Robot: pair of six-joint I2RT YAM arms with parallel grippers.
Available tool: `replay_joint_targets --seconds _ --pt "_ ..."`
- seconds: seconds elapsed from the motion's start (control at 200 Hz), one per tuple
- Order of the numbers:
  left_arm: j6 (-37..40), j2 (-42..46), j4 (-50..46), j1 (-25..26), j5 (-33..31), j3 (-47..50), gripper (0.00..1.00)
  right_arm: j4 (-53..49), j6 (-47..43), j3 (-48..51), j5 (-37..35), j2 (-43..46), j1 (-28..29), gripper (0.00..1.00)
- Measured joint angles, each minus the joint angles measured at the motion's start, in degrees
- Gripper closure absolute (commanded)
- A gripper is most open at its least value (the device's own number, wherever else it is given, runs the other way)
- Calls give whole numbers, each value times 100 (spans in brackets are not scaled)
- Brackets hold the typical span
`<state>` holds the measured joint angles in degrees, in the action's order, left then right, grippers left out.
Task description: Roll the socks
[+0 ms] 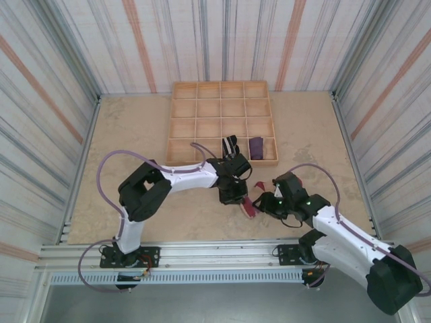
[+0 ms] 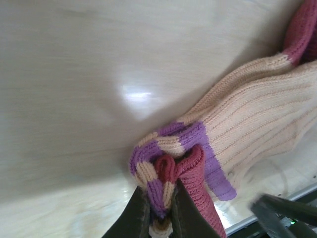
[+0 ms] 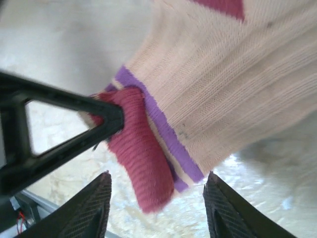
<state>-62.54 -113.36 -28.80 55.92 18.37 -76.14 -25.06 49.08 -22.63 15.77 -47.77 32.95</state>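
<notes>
The left claw (image 2: 159, 215) is pinched tight on the bunched maroon-and-purple cuff of the beige sock (image 2: 257, 114). The sock's ribbed body trails away from the claw's tips, up and to the right across the pale surface (image 2: 74, 74). The right claw (image 3: 158, 196) stands wide, its pads on either side of the same cuff with gaps showing. Beyond both claws, the striped sock (image 1: 231, 145) and the purple sock (image 1: 256, 145) sit in neighbouring compartments of the wooden tray (image 1: 176, 121).
</notes>
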Motion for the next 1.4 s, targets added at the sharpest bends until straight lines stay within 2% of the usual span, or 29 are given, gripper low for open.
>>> replay_joint_targets --seconds 0.065,0.265,0.451,0.556,0.837,1.067,1.107,1.242,1.282,1.373,1.403 --pt "44 201 -151 -133 -2 232 100 -151 -262 -295 -457 105 503 37" --pt "83 697 -413 -428 52 844 100 -46 -984 -769 -2267 -52 2524 33" --pt "87 741 -487 -562 234 901 100 503 -1641 -793 -3698 -1167 3932 33" --pt "105 739 -518 -601 330 901 100 874 -1967 -839 -4210 -1851 4430 33" --pt "125 636 -542 -647 605 839 100 1786 -2439 -861 -4802 -2986 4634 38" --pt "125 627 -531 -682 741 839 100 1958 -2538 -953 -5075 -3663 4660 51" --pt "122 627 -531 -686 748 839 100 1961 -2540 -994 -5112 -3716 4677 57" --pt "125 627 -529 -686 761 839 100 1902 -2481 -1064 -5296 -3838 4743 94" --pt "125 627 -525 -697 758 839 100 1882 -2465 -1071 -5344 -3847 4750 100" --pt "125 634 -490 -713 763 844 77 1862 -2382 -1080 -5368 -3847 4765 100" --pt "127 647 -457 -715 758 859 65 1867 -2367 -1078 -5344 -3834 4739 100"
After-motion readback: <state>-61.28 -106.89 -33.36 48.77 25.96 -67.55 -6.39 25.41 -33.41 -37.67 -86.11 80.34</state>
